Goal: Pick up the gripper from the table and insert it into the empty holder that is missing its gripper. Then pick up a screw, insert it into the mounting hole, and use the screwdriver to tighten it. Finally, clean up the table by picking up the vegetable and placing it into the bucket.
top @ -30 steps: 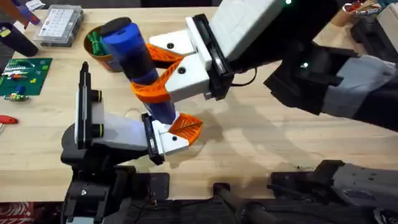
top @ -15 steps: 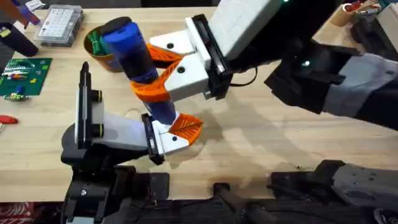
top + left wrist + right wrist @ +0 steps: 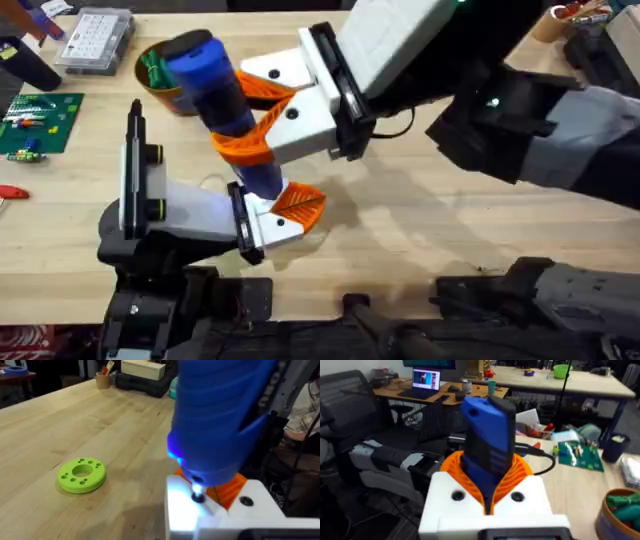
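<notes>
Right gripper (image 3: 262,120) clenched on the screwdriver (image 3: 222,95), tip down at the holder (image 3: 268,225), six o'clock of the bucket (image 3: 160,80); left jaws unreadable; tilt would probably slip the bit.

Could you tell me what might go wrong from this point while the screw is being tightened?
The screwdriver leans rather than standing plumb over the holder, so its tip may slip off the screw. The right gripper clamps it mid-body, so pressing down could slide it through the orange pads.
</notes>
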You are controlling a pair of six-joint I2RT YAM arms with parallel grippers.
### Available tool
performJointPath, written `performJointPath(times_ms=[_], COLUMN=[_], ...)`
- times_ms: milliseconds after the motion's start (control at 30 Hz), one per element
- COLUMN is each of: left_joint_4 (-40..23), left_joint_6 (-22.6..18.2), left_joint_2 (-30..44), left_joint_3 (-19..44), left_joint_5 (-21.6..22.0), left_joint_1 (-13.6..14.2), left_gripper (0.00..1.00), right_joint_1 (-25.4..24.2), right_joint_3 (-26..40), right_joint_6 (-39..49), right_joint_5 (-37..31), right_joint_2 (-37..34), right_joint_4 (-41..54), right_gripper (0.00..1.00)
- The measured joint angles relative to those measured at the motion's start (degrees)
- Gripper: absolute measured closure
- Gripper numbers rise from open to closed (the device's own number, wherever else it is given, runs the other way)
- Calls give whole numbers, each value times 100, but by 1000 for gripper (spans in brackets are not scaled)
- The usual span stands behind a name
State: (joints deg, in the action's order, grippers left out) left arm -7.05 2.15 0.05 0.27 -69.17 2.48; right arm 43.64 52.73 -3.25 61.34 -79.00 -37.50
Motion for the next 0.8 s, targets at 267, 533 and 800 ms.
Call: performJointPath(times_ms=[267, 533, 800], left_joint_4=[2, 2, 2], left_joint_6=[-2, -2, -2], left_joint_2=[-2, -2, 0], left_joint_3=[0, 0, 0], left_joint_5=[19, 20, 20], left_joint_1=[0, 0, 0], left_gripper=[988, 988, 988], right_joint_1=[-140, -188, -205], right_joint_3=[596, 1491, 1491], right_joint_6=[-552, -473, -329], right_joint_5=[104, 129, 131], right_joint_2=[-100, -72, -76], right_joint_4=[-806, -65, -36], right_gripper=[956, 955, 954])
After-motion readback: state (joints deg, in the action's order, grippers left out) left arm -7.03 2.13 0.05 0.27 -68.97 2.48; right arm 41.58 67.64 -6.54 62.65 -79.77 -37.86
